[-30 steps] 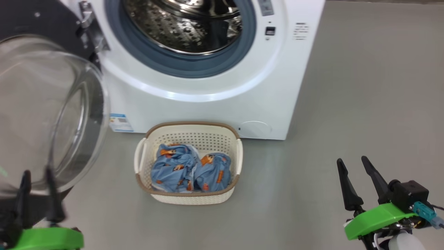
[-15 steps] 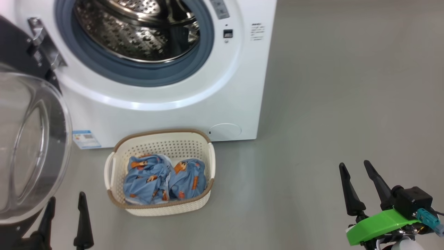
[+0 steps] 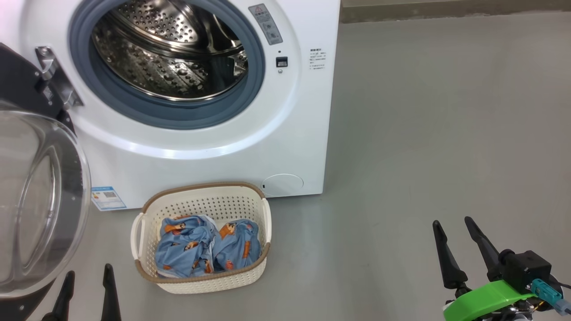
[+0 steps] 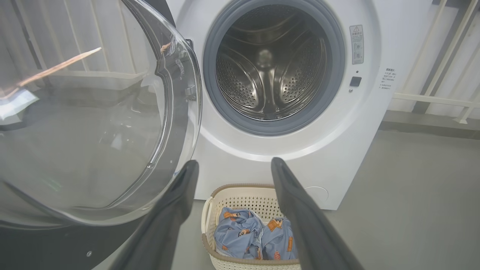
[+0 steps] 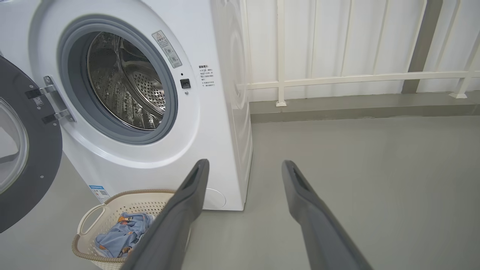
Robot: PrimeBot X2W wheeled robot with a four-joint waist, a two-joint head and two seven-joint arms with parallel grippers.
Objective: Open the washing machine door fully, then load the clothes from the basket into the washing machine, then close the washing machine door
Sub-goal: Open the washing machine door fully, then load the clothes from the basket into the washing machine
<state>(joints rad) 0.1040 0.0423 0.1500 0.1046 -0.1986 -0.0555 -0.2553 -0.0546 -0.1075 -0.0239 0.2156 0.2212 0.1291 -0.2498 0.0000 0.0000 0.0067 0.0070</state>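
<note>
Blue clothes (image 3: 205,249) fill the basket (image 3: 209,285) near the left tool (image 3: 88,270).

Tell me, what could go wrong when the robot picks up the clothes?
1. The open door bulges out right beside the left pincer; a reach for the basket might bump it and swing it.
2. The clothes lie as two bundles pressed together; the pincer might catch just a fold, and a piece could drop onto the floor.
3. The basket stands loose on the floor, so a tug might tip or drag it.
</note>
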